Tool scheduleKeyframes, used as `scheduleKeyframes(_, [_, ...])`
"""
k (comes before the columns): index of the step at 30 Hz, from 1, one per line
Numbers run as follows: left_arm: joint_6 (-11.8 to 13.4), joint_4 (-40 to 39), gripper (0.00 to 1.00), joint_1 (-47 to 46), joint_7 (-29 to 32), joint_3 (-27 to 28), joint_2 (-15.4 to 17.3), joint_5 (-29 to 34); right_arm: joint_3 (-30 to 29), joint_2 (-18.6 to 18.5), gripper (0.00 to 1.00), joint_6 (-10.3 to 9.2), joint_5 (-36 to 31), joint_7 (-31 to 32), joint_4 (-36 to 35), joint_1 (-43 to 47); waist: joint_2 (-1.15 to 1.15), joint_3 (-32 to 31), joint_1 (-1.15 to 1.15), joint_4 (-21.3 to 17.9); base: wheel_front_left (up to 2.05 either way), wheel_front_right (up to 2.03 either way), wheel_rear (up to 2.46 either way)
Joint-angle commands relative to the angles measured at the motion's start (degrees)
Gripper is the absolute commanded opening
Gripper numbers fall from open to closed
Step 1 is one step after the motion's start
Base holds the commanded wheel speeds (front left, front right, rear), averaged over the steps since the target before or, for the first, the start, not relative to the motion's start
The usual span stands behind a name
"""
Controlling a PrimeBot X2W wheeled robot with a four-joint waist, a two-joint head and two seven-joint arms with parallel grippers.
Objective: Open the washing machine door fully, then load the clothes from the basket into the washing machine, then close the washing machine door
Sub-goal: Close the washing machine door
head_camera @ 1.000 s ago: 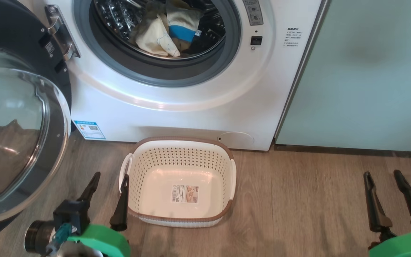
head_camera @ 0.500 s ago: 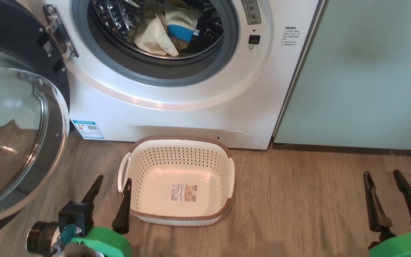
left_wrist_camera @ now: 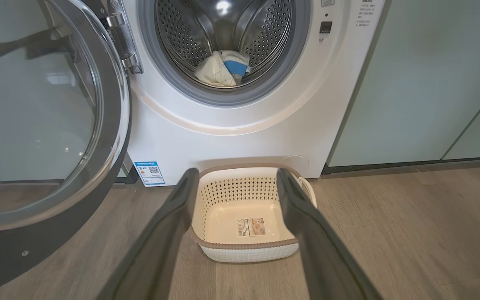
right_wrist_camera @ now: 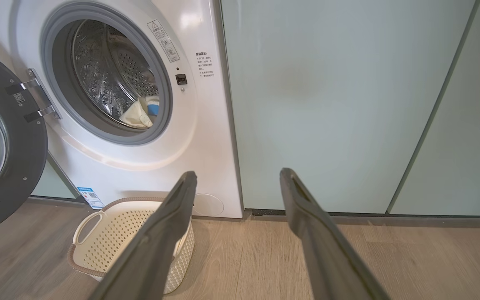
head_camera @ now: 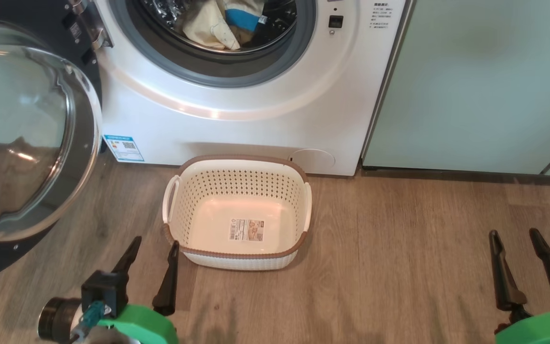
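Note:
The white washing machine [head_camera: 256,124] stands with its black-rimmed glass door [head_camera: 22,134] swung wide open to the left. Pale yellow clothes with a blue piece [head_camera: 227,21] lie inside the steel drum [left_wrist_camera: 223,29]. The cream basket [head_camera: 239,184] sits on the floor before the machine, holding just a label. My left gripper [head_camera: 156,242] is open, low beside the basket's near left corner. My right gripper [head_camera: 515,234] is open over bare floor far right. In the wrist views the clothes [left_wrist_camera: 223,68] [right_wrist_camera: 142,114] and the basket [left_wrist_camera: 244,189] [right_wrist_camera: 115,246] show beyond open fingers.
Mint-green cabinet panels [head_camera: 485,86] stand right of the machine. The open door juts out over the wooden floor [head_camera: 399,248] on the left, close to my left arm. A QR sticker [head_camera: 123,147] sits low on the machine front.
The whole head view has tilted down and shifted, so the machine and basket sit higher in the picture. Both grippers stay open and hardly move.

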Motion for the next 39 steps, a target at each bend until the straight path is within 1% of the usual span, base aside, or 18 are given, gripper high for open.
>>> scheduleKeyframes(1, [7.1,-1.9,1.0,-2.8,-0.2,2.5,1.7,0.4,1.1,-1.0,1.0,-0.16,0.3,-0.2,-1.8,-1.4,0.0,0.0,0.01,0.0,-0.57,0.57,0.0])
scheduleKeyframes(29, [7.2,-2.0,1.0,-3.0,-0.4,2.2,2.1,0.0,0.6,-1.0,1.0,-0.16,0.3,-0.4,-1.4,-1.2,0.0,-0.4,0.01,1.1,-0.03,0.03,0.0])
scheduleKeyframes(34, [6.6,-2.4,1.0,-3.2,-0.8,2.4,1.9,-0.4,0.1,-1.0,1.0,-0.16,0.3,-0.3,-1.6,-0.9,0.0,-0.3,0.01,2.2,0.0,0.0,0.0])
scheduleKeyframes(39, [5.7,-2.7,1.0,-3.5,-1.3,2.8,2.0,-0.8,-0.5,-1.0,1.0,-0.16,0.0,-0.1,-1.9,-0.7,0.0,-0.1,0.01,4.9,0.0,0.0,0.0])
